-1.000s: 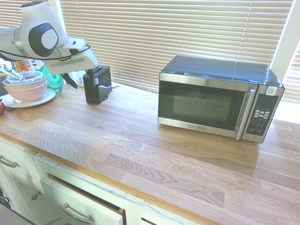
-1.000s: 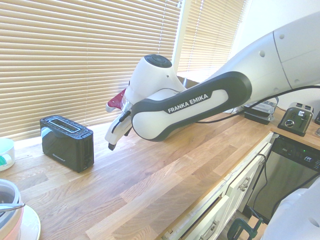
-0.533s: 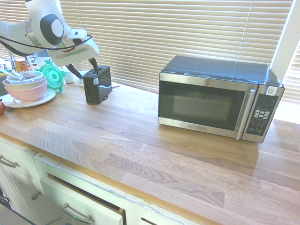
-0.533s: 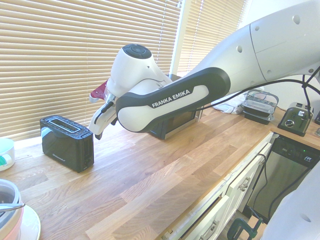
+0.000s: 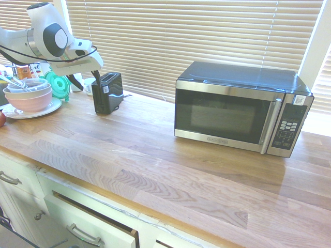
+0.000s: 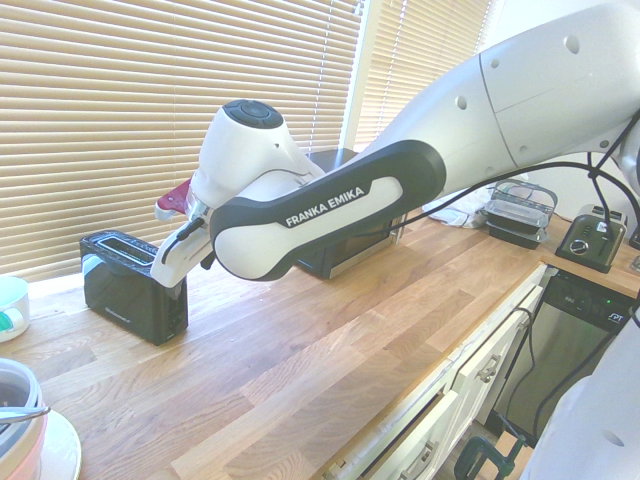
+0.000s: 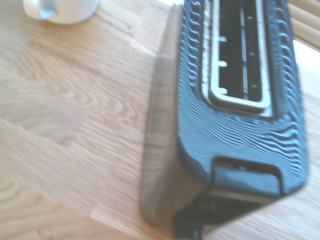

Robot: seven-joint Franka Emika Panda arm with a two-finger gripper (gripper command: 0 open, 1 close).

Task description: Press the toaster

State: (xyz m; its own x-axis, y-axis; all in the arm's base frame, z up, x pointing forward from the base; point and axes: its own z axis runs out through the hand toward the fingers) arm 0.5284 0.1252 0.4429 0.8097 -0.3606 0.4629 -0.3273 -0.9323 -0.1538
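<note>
So we've got the toaster [image 5: 107, 92] sitting at the far left of the worktop [image 5: 170, 165], well apart from the microwave [image 5: 240, 107] on the right. Our hand [image 6: 168, 273] hangs just above its near end, fingers apart, holding nothing. In the wrist view the lever sits at that end, so we'd come down squarely on it and push gently so the toaster doesn't tip.

toaster [image 7: 235, 125]: glossy black plastic, rippled top | counter [image 5: 170, 165]: smooth wood | microwave [image 5: 240, 108]: steel
</note>
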